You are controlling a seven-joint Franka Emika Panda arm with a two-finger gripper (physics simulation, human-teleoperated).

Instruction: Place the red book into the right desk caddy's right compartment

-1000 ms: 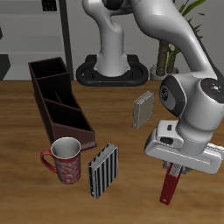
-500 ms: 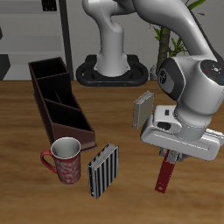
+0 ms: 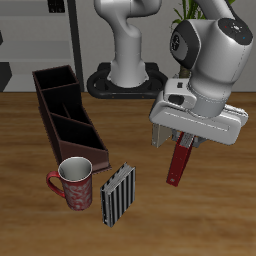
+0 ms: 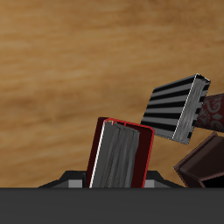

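Note:
The red book (image 3: 178, 162) hangs in the air above the table, tilted, with my gripper (image 3: 184, 142) shut on its top end. In the wrist view the red book (image 4: 121, 156) shows its pale page edges between the jaws. The right desk caddy (image 3: 66, 110) is a long dark maroon tray on the far side of the mug from the book, lying slantwise on the table. Its right compartment (image 3: 53, 81) is the small one on the right side of the divided middle section. A corner of the caddy (image 4: 203, 162) shows in the wrist view. The book is well apart from the caddy.
A red patterned mug (image 3: 72, 183) stands by the caddy's near end. A black-and-white striped book (image 3: 117, 193) stands beside the mug and shows as (image 4: 180, 107) in the wrist view. A grey book (image 3: 162, 124) stands farther back, partly behind the gripper.
My gripper has risen and moved toward the caddy and farther back, carrying the red book up off the table area near the front edge.

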